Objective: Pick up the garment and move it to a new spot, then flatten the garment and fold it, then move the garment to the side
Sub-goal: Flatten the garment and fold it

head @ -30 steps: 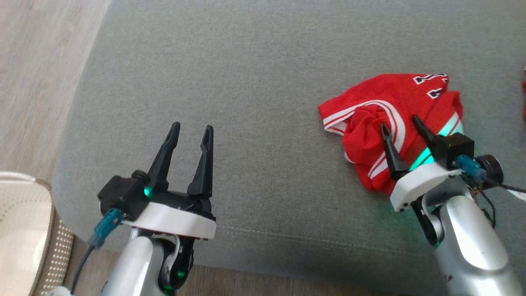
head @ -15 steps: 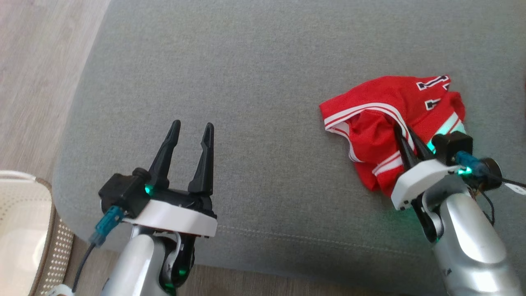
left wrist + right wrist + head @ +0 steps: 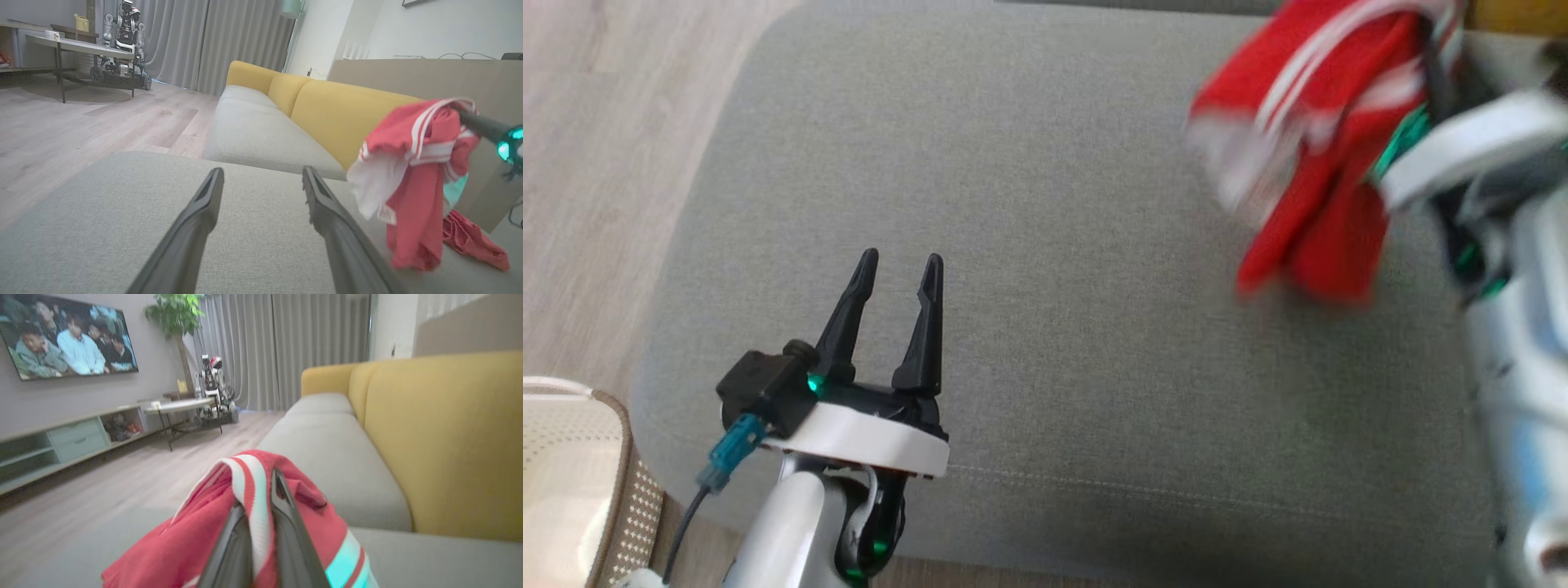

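Garment [image 3: 412,163], red with white stripes, hangs bunched from the right claw [image 3: 258,490], whose fingers [image 3: 286,531] are pinched almost together on one striped fold; the cloth trails toward the grey cushion [image 3: 1054,245] beneath. The left claw [image 3: 902,257], well apart to that claw's left, is fully open and empty. Risk: only a thin fold is pinched, so a quick swing could slide it free.

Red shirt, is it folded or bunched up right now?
Bunched up, not folded: the shirt hangs crumpled from the closed right hand.
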